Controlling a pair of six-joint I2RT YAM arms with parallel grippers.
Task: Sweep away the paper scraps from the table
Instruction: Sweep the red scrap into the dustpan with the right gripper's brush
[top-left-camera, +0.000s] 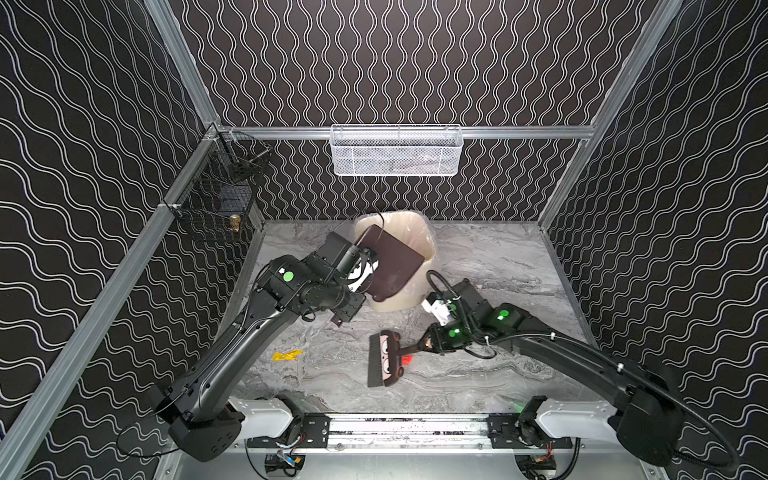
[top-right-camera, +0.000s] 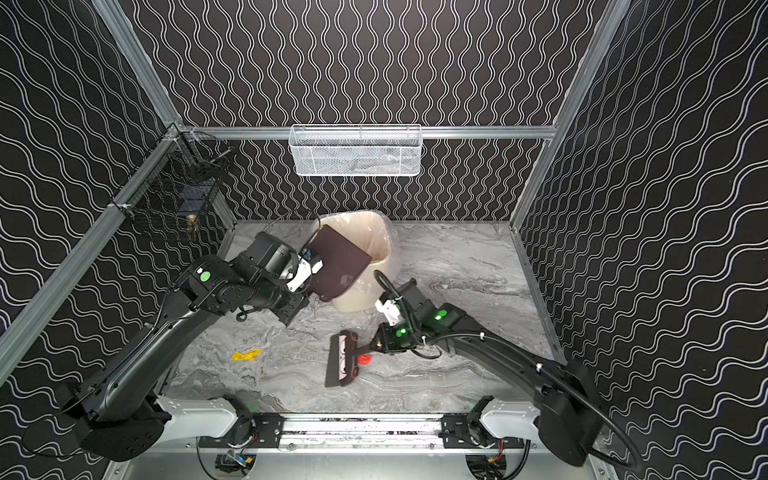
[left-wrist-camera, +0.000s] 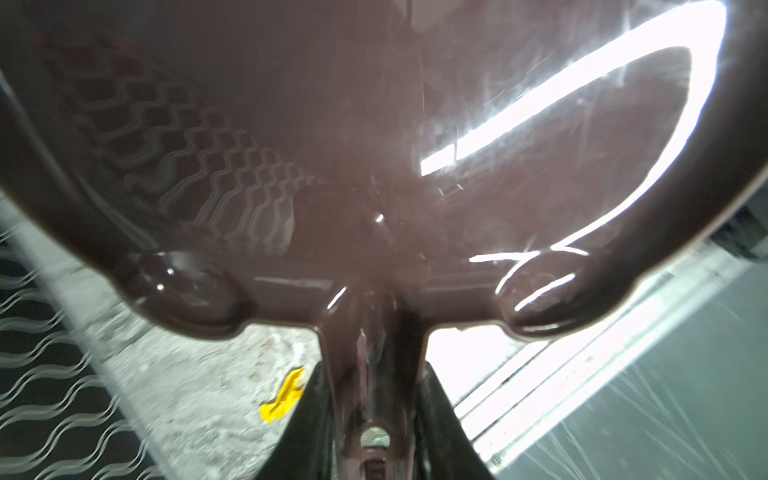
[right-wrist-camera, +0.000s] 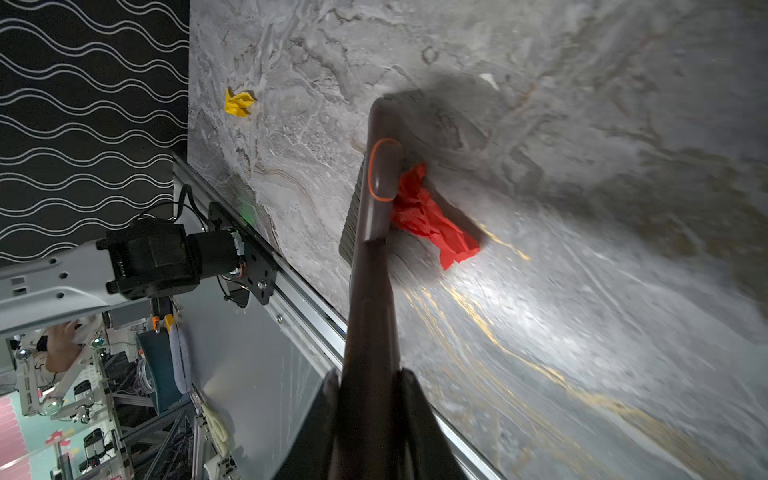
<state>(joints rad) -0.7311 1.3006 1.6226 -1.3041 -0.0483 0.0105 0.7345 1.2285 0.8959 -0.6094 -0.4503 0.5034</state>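
A yellow paper scrap (top-left-camera: 286, 355) (top-right-camera: 246, 355) (left-wrist-camera: 282, 397) (right-wrist-camera: 239, 102) lies on the marble table (top-left-camera: 498, 374) at the left. A red scrap (top-left-camera: 407, 360) (top-right-camera: 365, 360) (right-wrist-camera: 432, 220) lies against the brown brush (top-left-camera: 384, 359) (top-right-camera: 343, 359) (right-wrist-camera: 376, 174), whose head rests on the table. My right gripper (top-left-camera: 424, 345) (top-right-camera: 374, 343) (right-wrist-camera: 370, 395) is shut on the brush handle. My left gripper (top-left-camera: 361, 270) (top-right-camera: 309, 266) (left-wrist-camera: 374, 395) is shut on the handle of a brown dustpan (top-left-camera: 395, 262) (top-right-camera: 338, 266) (left-wrist-camera: 374, 124), tilted over the cream bin (top-left-camera: 415, 224) (top-right-camera: 374, 224). The pan's inside is hidden.
The bin has a clear liner and stands at the back middle of the table. A white mesh basket (top-left-camera: 395, 151) hangs on the back rail. A black wire basket (top-left-camera: 220, 195) hangs at the back left. The arm bases sit on the front rail (top-left-camera: 407, 428).
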